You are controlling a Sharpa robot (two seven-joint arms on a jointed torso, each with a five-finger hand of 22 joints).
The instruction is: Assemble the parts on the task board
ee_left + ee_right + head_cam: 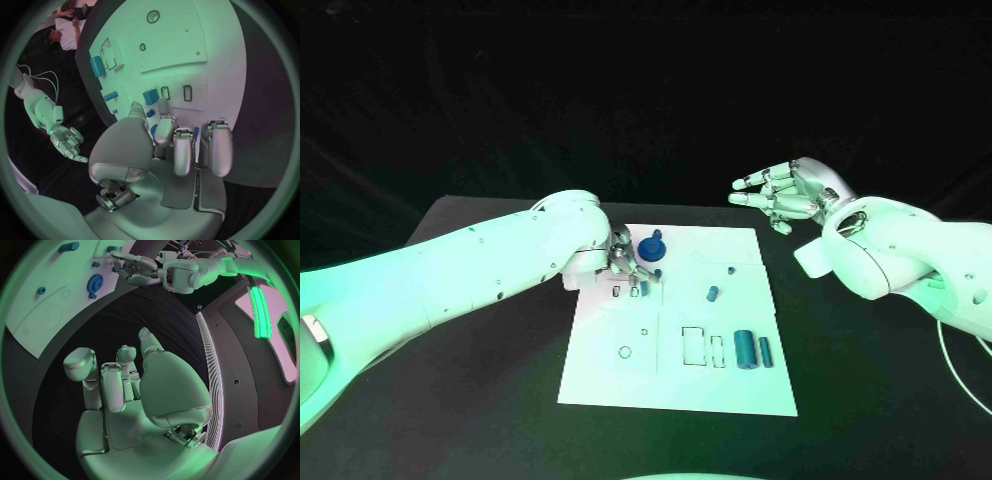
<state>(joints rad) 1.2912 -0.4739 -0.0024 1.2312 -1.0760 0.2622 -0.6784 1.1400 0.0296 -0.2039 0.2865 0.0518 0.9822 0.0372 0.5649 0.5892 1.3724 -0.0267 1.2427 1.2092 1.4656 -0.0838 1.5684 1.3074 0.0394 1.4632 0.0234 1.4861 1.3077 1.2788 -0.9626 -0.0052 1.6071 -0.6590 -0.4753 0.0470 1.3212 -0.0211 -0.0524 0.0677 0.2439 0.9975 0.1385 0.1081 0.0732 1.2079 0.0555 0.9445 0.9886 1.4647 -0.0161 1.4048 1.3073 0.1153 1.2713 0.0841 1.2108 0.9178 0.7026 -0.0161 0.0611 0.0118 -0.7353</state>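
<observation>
The white task board (689, 385) lies mid-table. My left hand (626, 262) hovers over its far left part, fingers (185, 150) curled down. Blue shows in the gaps between them, and I cannot tell whether a part is held. Just past the fingertips, a blue block (150, 96) stands beside two empty slots. A blue gear (651, 247) sits close by the hand on its right. A small blue part (713, 293) lies mid-board. Two blue cylinders (746, 350) lie on the board's near right side. My right hand (783, 190) is raised off the board at the far right, fingers loosely curled, holding nothing.
Empty outlined slots (692, 345) and a small oval hole (625, 351) mark the near half of the board. Black table (877, 400) surrounds the board on all sides. A dark curtain hangs behind the table.
</observation>
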